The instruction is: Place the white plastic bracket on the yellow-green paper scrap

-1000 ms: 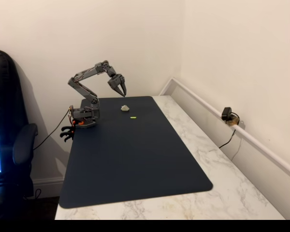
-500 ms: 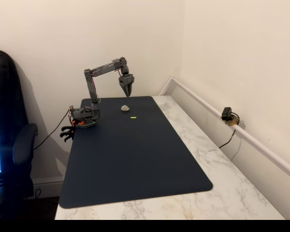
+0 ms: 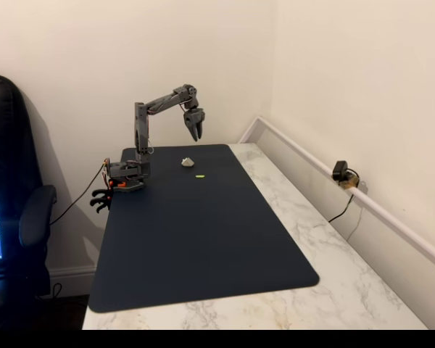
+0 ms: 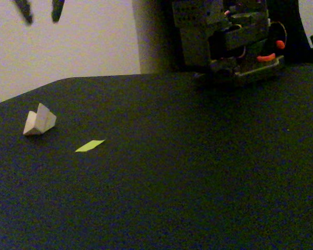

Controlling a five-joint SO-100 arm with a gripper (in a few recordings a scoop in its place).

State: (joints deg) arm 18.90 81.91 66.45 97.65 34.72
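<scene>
Since the earlier pictures the arm has straightened at its upright link and shifted the gripper (image 3: 195, 130) slightly outward and higher, still over the far end of the dark mat (image 3: 203, 246). In this fixed view the gripper hangs tips-down in the air above and a little beyond the white plastic bracket (image 3: 188, 162), well clear of it, and its fingers are too small here to say how far apart they stand. The bracket rests on the mat, untouched, with the yellow-green paper scrap (image 3: 200, 176) just beside it on the near side, the two apart and not overlapping. That arrangement suits a short carry: the pick point and the target lie close together within the arm's reach. In the low fixed view, the bracket (image 4: 39, 121) sits with a pointed part up, the scrap (image 4: 89, 146) lying flat near it, and two dark fingertips (image 4: 56, 9) at the top edge show a clear gap between them, so the fingers stand parted and hold nothing. Judged from this, the approach is in hand and the grasp is not yet made; the descent must be centred, as the piece is small and could be knocked aside.
</scene>
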